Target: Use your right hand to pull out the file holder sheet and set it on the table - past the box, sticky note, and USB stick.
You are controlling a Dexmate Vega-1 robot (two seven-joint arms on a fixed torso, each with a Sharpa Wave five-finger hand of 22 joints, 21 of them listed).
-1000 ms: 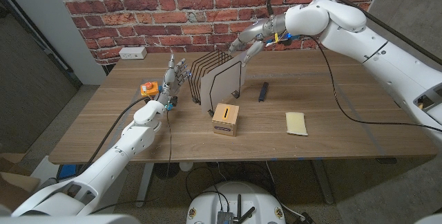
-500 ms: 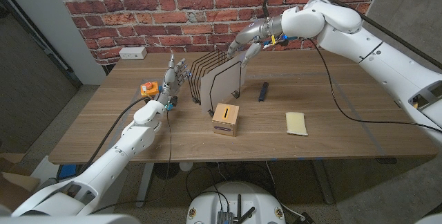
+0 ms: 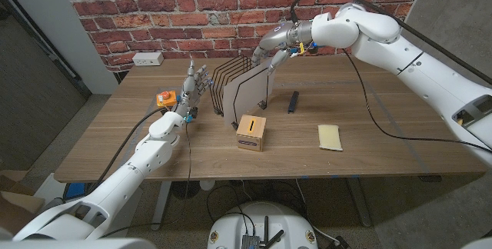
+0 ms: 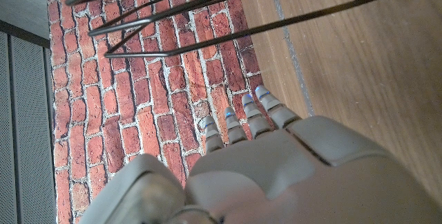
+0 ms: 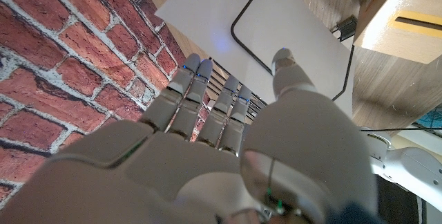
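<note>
Far left of the head view: a white power outlet (image 3: 147, 58) at the back table edge, and an orange block (image 3: 162, 98) on the wood. Just right of these, left hand (image 3: 194, 85) raised beside the wire file holder (image 3: 231, 87), fingers straight and slightly apart, holding nothing, not touching the rack as far as can be seen. In the left wrist view, the same hand (image 4: 276, 162) extended toward the wire bars, brick wall beyond.

Centre of frame: white sheet (image 3: 249, 90) standing upright in the rack's nearest slot, the rack's black wire frame in front of it. Below it, toward the near edge, a small cardboard box (image 3: 251, 132).

Upper centre: right hand (image 3: 274, 48) reaching down to the sheet's top corner, fingers on either side of the edge; whether actually pinching, cannot tell. Right wrist view: thumb over the sheet face, fingers on its other side.

Right of centre: a dark USB stick (image 3: 293, 101), then a pale yellow sticky note (image 3: 330, 136).

Progress, as a judgement: early. Sheet not yet pulled out; lifting, carrying past the three items and setting down all remain.
</note>
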